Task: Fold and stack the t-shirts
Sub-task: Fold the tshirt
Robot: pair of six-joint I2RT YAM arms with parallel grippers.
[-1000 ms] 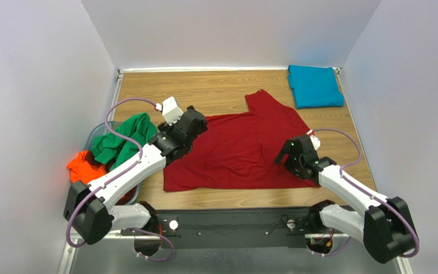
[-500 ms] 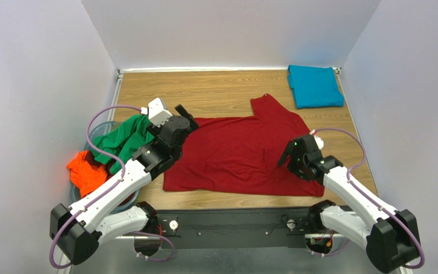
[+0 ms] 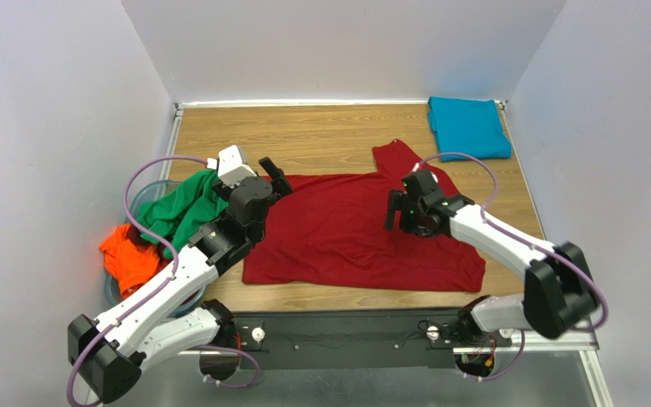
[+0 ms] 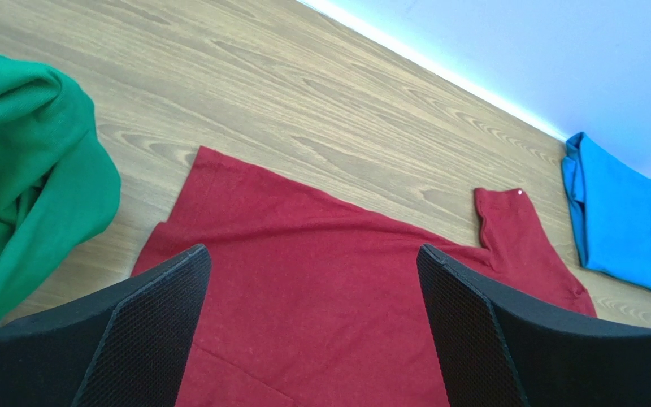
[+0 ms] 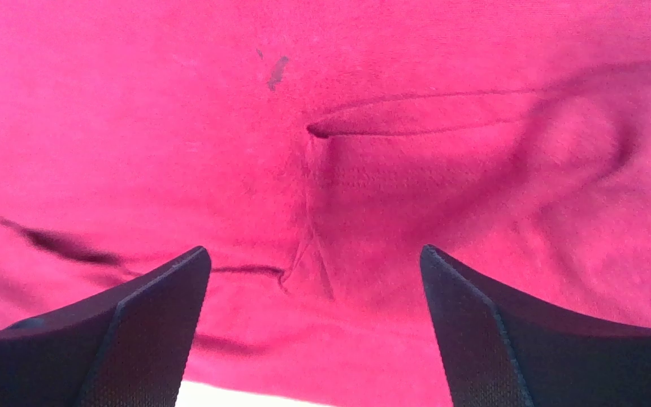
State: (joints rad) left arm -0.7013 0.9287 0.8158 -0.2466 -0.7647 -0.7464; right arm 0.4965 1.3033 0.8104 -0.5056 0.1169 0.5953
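Top external first: seeing red shirt (image 3: pixel 354 233) spread near-flat mid-bench (image 3: pixel 303 136), one sleeve kicked up toward the far edge. Reads as laid out for the first fold, none made yet. Also seeing teal shirt (image 3: pixel 467 127) already folded in the far right corner, well apart from red, so likely the base of the stack. Green shirt (image 3: pixel 180 208) and orange shirt (image 3: pixel 125 254) heaped in and over the tub (image 3: pixel 136 202) at left, presumably queued.

Left claw (image 3: pixel 274 175):
- sitting by red's far-left corner, next to green
- fingers apart, nothing between them
- per left wrist, above the cloth and looking along red toward the far sleeve and teal
- arm stretched diagonally from its base, wrist pitched forward

Right claw (image 5: pixel 314 254):
- low over red's right half, just near of the kicked-up sleeve
- spread wide per right wrist, nothing gripped, only wrinkled cloth and a seam below
- can't tell whether the tips touch the fabric
- arm reaching in and left from its base, forearm crossing red's right side, wrist tipped down

Judging by placement: one claw per side of the shirt, set up to smooth or to pick matching grab points. Wrinkles under the right claw probably need flattening, else risk of pinching two layers.
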